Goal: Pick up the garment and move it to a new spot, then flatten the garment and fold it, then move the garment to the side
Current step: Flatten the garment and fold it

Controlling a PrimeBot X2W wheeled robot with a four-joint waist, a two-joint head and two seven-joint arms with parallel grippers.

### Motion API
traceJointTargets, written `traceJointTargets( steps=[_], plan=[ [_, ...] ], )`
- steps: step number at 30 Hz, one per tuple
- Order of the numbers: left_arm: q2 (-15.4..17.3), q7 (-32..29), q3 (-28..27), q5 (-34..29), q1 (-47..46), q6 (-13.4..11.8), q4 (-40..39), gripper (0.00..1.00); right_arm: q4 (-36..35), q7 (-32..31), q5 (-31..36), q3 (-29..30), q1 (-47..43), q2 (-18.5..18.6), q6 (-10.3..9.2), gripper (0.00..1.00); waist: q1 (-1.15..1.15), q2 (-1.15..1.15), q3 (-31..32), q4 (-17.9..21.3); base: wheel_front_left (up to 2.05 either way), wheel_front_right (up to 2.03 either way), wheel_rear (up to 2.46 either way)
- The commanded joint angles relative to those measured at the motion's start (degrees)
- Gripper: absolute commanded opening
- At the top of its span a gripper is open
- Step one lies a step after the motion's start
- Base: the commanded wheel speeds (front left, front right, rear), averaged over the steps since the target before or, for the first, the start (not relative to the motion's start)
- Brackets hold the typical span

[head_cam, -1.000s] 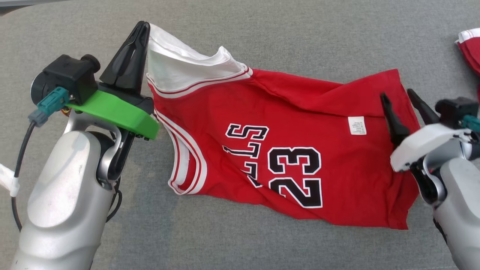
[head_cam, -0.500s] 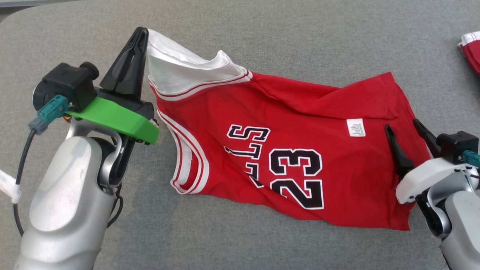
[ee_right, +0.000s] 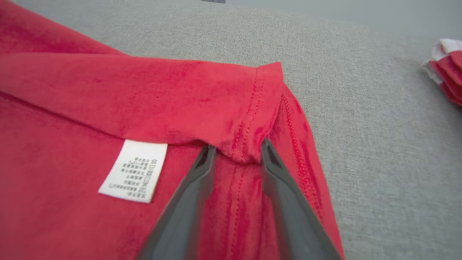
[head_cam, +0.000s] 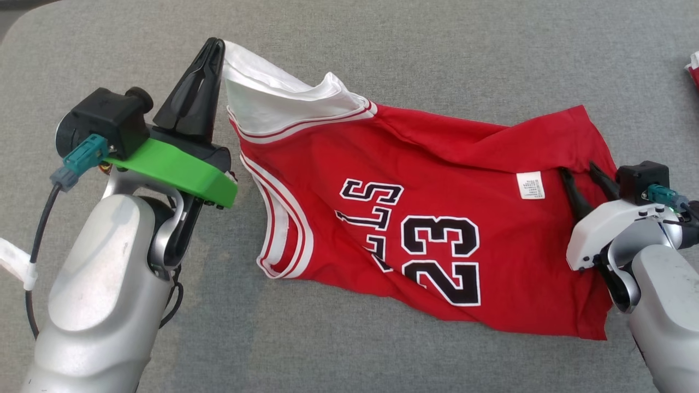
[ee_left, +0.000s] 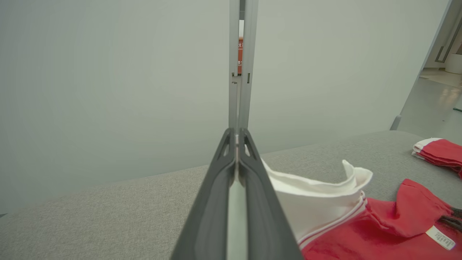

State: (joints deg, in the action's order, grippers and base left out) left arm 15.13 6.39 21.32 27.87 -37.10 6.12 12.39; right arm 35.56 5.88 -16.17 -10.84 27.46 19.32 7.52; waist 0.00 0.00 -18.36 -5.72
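The right hand [head_cam: 578, 168] has narrowed its fingers astride a hem fold of the garment [head_cam: 453, 164]; whether they pinch it, I cannot tell. The garment lies mid-way across the tabletop [head_cam: 409, 49], hem toward the right edge. The closed left hand [head_cam: 217, 46] grips its white shoulder.

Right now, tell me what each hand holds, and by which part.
Left hand: the jersey, by its white shoulder edge. Right hand: fingers straddle the hem fold; grip cannot be told.

care label [ee_right: 133, 171] print unreadable, folded red garment [ee_right: 449, 72] cut by edge
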Motion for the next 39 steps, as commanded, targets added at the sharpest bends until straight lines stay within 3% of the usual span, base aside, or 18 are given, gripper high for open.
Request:
traceJointTargets(
  steps=[1,10,16,28,34,39],
  plan=[
    [-0.06,0.40,0.11,0.22,-0.86,0.29,0.20,0.00,0.83,1.08,0.45,-0.52,1.19,0.40,-0.06,0.00,0.00,0.00,-0.09,-0.16,0.00,0.00,0.00],
    [1.38,1.35,-0.41,0.15,-1.20,0.15,0.73,0.00,1.22,5.35,-1.81,-0.90,5.14,0.08,-0.07,0.00,0.00,0.00,1.85,0.89,0.00,0.00,0.00],
    [3.33,1.14,-1.48,0.14,-2.18,-0.18,-0.42,0.00,-3.21,5.55,-5.93,-0.31,8.44,2.69,-0.07,0.00,0.00,0.00,5.79,2.36,0.00,0.00,0.00],
    [9.19,-4.40,-2.52,-1.02,-8.99,0.14,-6.45,0.00,-15.58,-3.69,-13.68,3.63,12.51,9.66,-0.07,0.00,0.00,0.00,12.43,3.09,0.00,0.00,0.00],
    [9.87,-9.65,-1.33,-0.29,-18.79,0.70,-6.35,0.00,-17.55,-11.32,-15.39,2.08,20.29,10.09,-0.07,0.00,0.00,0.00,8.25,3.61,0.00,0.00,0.00],
    [9.19,-11.83,2.44,-2.14,-32.36,1.19,0.50,0.00,-12.01,-16.26,-14.34,-1.11,32.28,8.84,-0.07,0.00,0.00,0.00,-0.18,3.12,0.00,0.00,0.00]
  ],
)
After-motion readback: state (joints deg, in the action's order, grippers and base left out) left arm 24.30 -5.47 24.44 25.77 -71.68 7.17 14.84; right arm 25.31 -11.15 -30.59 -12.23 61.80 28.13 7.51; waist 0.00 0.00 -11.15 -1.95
